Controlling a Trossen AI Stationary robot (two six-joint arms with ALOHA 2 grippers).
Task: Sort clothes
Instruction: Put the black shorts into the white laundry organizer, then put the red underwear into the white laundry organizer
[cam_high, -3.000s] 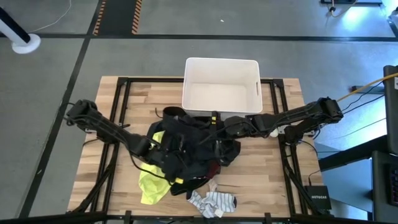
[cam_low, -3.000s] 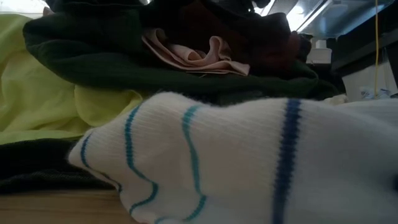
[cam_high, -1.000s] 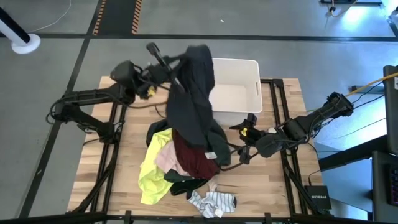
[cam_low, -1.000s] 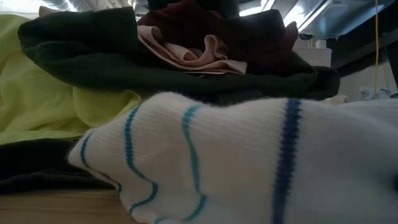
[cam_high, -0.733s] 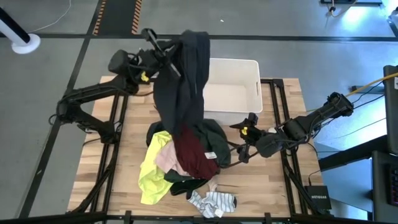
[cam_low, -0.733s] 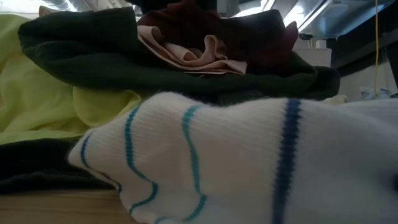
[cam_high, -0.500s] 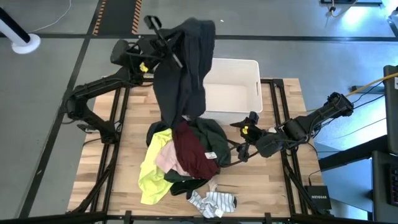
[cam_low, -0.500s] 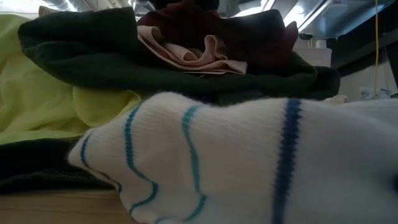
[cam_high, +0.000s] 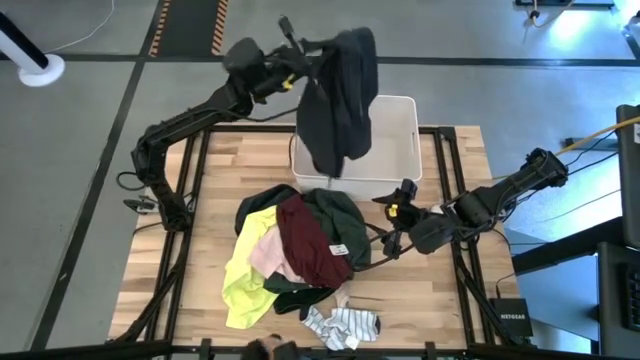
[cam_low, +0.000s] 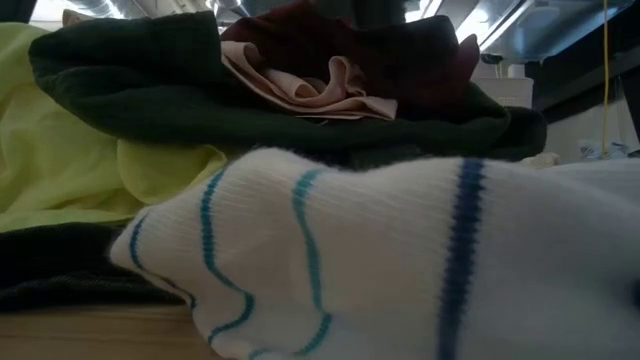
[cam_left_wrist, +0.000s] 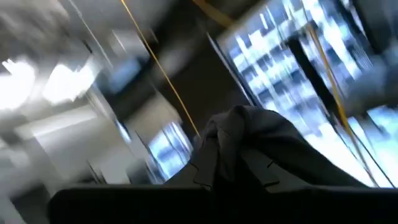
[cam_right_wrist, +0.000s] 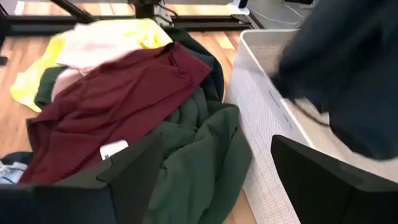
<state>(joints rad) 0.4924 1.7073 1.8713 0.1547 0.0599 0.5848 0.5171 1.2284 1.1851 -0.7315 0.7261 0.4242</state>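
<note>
Your left gripper (cam_high: 322, 45) pinches the black garment (cam_high: 338, 100) above the white bin (cam_high: 400, 170); still held, it hangs down. Right gripper (cam_high: 398, 215) waits spread.

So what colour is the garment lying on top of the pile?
Maroon fabric garment, clearest in the right wrist view.

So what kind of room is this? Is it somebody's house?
Probably not a house: it looks like a robot lab or workshop. There's a bare grey floor with hazard-striped tape, a wooden table on a black metal frame, and loose cables and electronics beside it.
</note>
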